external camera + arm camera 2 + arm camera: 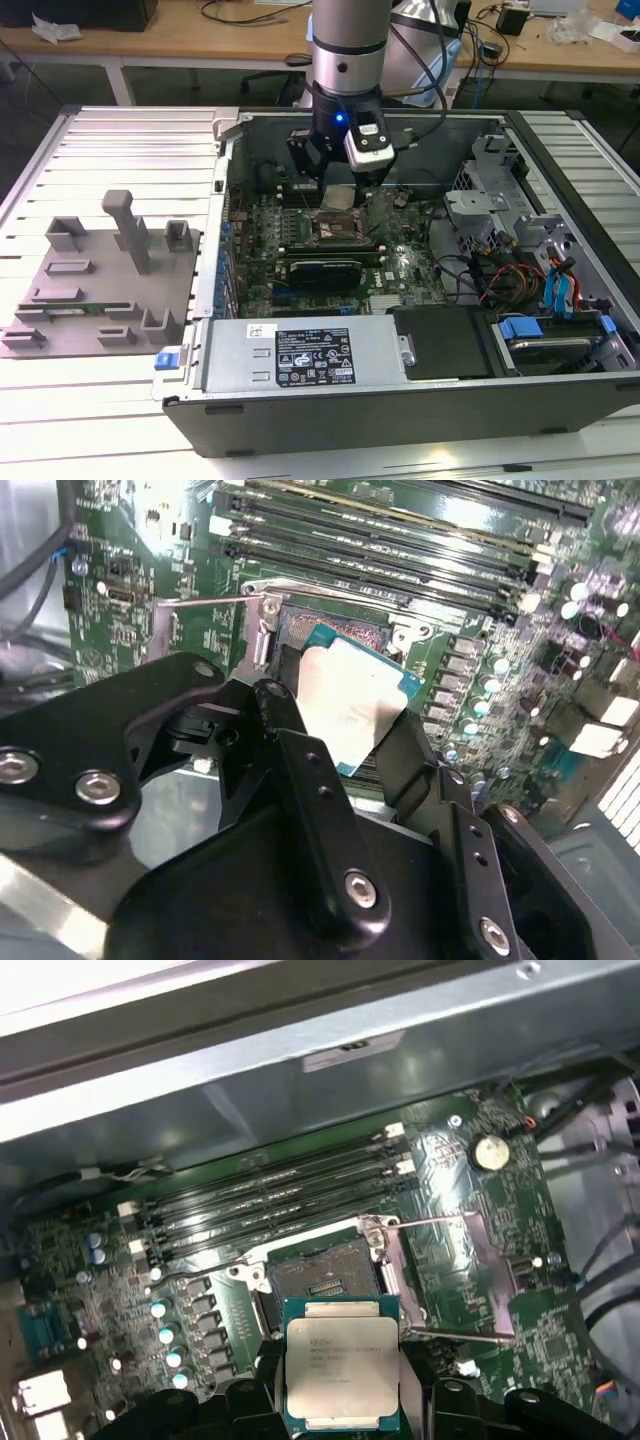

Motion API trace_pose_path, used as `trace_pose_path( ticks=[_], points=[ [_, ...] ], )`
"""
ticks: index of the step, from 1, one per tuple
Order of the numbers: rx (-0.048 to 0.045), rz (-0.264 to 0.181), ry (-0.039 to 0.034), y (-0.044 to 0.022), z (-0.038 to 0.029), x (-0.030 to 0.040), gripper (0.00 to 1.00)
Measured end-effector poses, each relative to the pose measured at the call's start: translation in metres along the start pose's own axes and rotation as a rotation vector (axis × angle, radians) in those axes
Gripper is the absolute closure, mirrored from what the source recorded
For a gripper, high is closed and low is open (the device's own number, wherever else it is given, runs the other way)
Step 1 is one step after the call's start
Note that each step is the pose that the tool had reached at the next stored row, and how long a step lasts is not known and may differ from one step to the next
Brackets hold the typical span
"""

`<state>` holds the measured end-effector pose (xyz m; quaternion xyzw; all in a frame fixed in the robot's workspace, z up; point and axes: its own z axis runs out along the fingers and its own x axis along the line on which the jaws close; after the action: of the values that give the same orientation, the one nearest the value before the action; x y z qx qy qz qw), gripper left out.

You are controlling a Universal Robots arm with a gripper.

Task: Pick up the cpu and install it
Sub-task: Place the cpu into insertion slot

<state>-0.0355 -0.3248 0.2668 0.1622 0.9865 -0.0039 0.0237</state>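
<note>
The gripper [345, 720] is clamped on the cpu [350, 702]. Its two black fingers [300, 770] press on two opposite edges of the chip, and the pale metal top faces up toward the wrist cameras. The cpu is therefore in the air, inside the open computer case [420, 410], and it is not yet seated.

The relation that matters is between the chip and the socket [322, 1285]. In the first wrist view the cpu [343, 1360] hangs just beside the socket, on the gripper's side of it, and only its far edge overlaps the socket frame. The socket lies open, with its dark contact field bare. The chip is almost square, and in this view its edges are somewhat turned against those of the socket. In the second wrist view it looks somewhat turned against the socket [350, 632] too, but the exact alignment cannot be told. How far the chip is above the contacts cannot be told either. In the exterior view the arm stands straight over the socket [335, 232], so the chip appears to be apart from it more in height than to the side.

The case holds the green motherboard [410, 265] and the grey power supply [305, 355] at its near wall. Outside the case, on the exterior view's left, the grey tray [100, 255] holds a thin green memory stick [72, 308].
</note>
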Motion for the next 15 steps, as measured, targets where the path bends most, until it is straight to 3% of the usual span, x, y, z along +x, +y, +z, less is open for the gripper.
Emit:
trace_pose_path(
  ticks=[3,12,15],
  points=[
    [0.0023,0.048,0.0000,0.0000,0.0002,0.0000,0.45],
    [0.0136,0.283,0.0000,0.0000,0.0011,0.0001,0.45],
    [0.0164,0.340,0.0000,0.0000,0.0013,0.0001,0.45]
  ],
)
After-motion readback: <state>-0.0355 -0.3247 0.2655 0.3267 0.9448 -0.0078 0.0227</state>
